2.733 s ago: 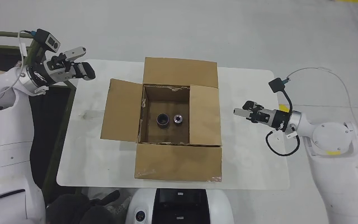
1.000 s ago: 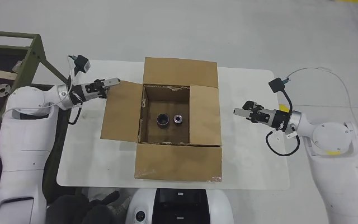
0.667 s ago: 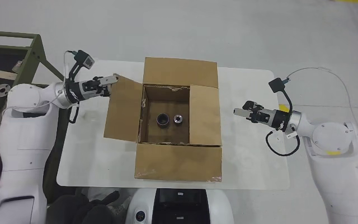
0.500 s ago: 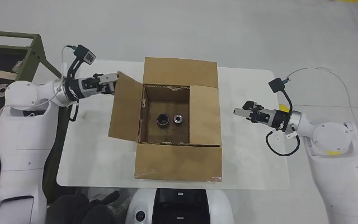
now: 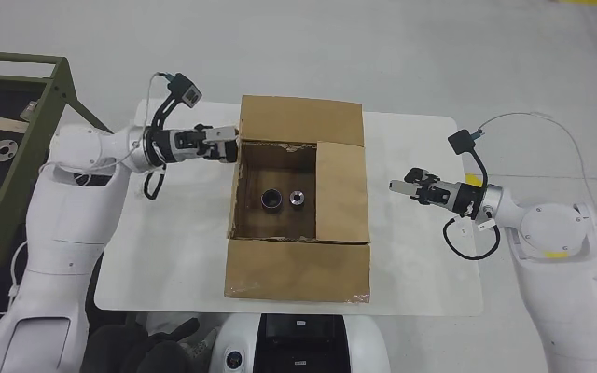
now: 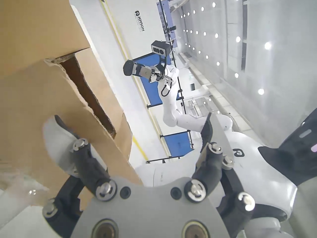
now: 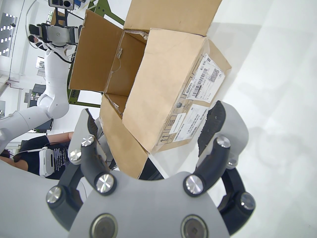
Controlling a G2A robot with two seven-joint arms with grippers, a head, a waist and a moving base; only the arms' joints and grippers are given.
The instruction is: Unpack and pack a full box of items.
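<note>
— What stands around the white table [image 5: 420, 270]?
— Left of the table there is a green metal rack [image 5: 33, 57]. Under the table and all around it lies a pale grey floor [image 5: 392, 47].
— And farther from the table?
— A white wall [image 6: 123, 6] with blue panels [image 6: 178, 144]; perhaps they are boards, I cannot tell. High above the table, rows of round ceiling lamps [image 6: 267, 45] are lit.

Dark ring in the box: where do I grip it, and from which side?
Take the dark ring across its outer rim, straight down through the open top of the box. It seems to lie flat, hole up, walled in. The silver part sits close beside it, so keep the pincer off that side.
</note>
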